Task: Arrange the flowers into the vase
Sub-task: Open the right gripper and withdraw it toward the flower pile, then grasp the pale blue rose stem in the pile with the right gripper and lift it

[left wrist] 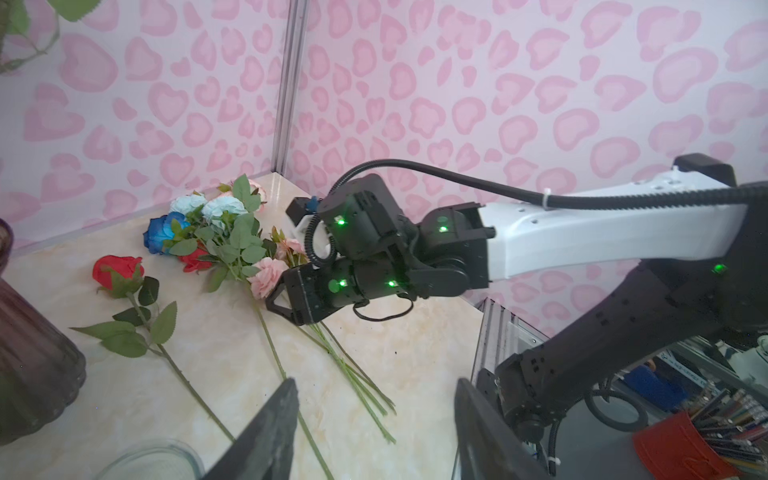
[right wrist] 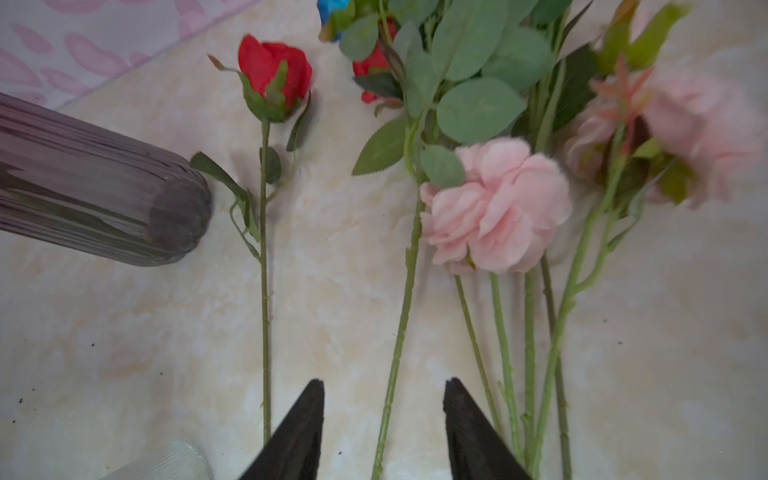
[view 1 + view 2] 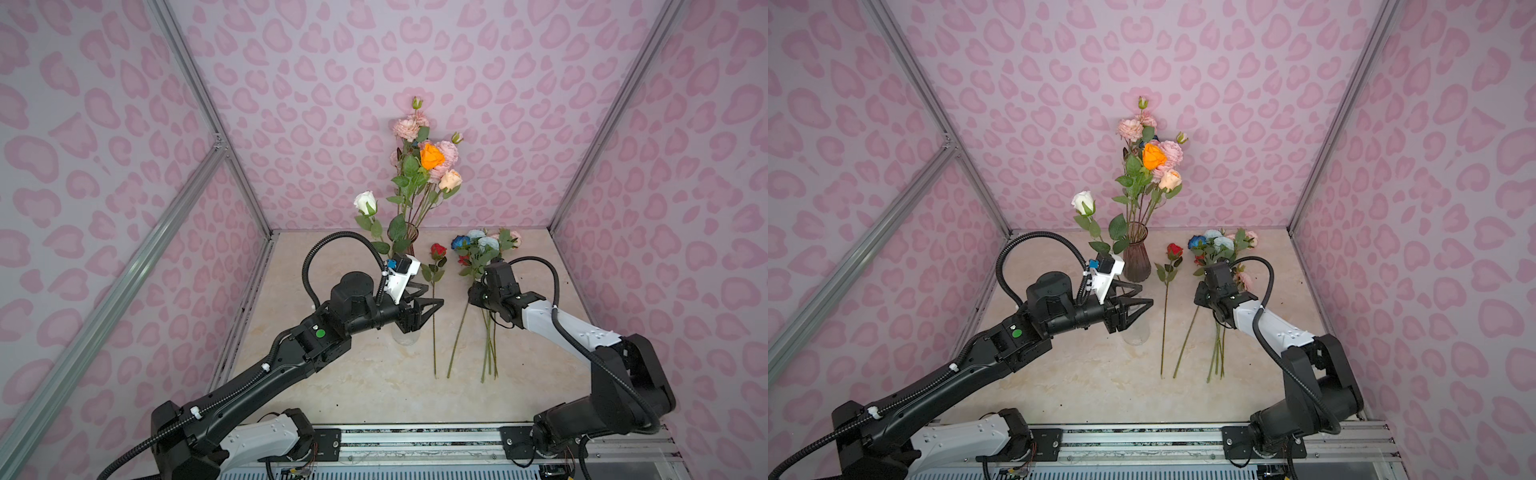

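Pink, orange and peach flowers point(image 3: 1154, 157) already stand in the purple ribbed glass vase point(image 3: 1137, 259) — roughly half the task, I judge. Left on the beige marble-look table point(image 3: 1100, 386) are a red rose point(image 2: 274, 75) and a bunch of blue, pink and red flowers point(image 3: 1219, 245). The right gripper point(image 2: 383, 382) has its fingers point(image 2: 299, 428) apart, one green stem point(image 2: 401, 324) lying between them — not clamped. The left gripper point(image 3: 1145, 294), spread and empty, hangs near a clear glass jar point(image 3: 1136, 330)

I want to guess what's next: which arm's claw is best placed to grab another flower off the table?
Probably right. The right claw, open, points down over the lying flowers, one green stem framed by its jaws. The left claw hovers sideways over the clear vase.
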You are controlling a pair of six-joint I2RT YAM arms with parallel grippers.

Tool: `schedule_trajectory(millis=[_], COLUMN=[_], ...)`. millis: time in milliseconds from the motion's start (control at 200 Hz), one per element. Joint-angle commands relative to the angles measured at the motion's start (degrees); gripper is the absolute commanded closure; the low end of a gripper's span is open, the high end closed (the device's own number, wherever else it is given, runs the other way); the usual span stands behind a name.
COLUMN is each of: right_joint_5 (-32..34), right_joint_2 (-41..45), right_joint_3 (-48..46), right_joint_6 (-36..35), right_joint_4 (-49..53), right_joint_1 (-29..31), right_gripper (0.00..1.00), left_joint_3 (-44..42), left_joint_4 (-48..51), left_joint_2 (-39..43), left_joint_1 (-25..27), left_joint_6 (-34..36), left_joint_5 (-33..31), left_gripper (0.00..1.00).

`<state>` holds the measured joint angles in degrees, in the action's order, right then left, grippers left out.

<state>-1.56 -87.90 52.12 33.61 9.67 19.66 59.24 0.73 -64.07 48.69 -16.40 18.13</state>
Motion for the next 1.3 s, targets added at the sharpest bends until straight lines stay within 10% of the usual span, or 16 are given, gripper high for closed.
schedule_trajectory(millis=[0, 250, 555, 1295], right_joint_5=[-3.41, -7.12, -8.26, -2.54], right_joint_2=[-4.85, -13.21, -11.57, 24.73], right_joint_3=[1.38, 1.33, 1.35, -8.56], right_joint_6=[1.52, 5.45, 4.36, 1.93], right_joint_4=[-0.66, -6.30, -8.53, -19.23], right_joint_1=[-0.44, -2.38, -2.35, 2.03], right_gripper=[0.52, 0.63, 1.00, 1.00], left_joint_3=[0.69, 0.50, 0.74, 1.20], left_joint_4=[-0.29, 0.32, 1.28, 2.15], left_joint_2=[-0.17, -1.08, -1.84, -2.46], left_joint_1=[0.86, 2.70, 3.70, 3.78], left_joint_6=[1.68, 2.11, 3.02, 3.77], left_joint_5=[1.07, -1.11, -2.25, -2.63], left_gripper=[0.39, 0.39, 0.38, 0.37])
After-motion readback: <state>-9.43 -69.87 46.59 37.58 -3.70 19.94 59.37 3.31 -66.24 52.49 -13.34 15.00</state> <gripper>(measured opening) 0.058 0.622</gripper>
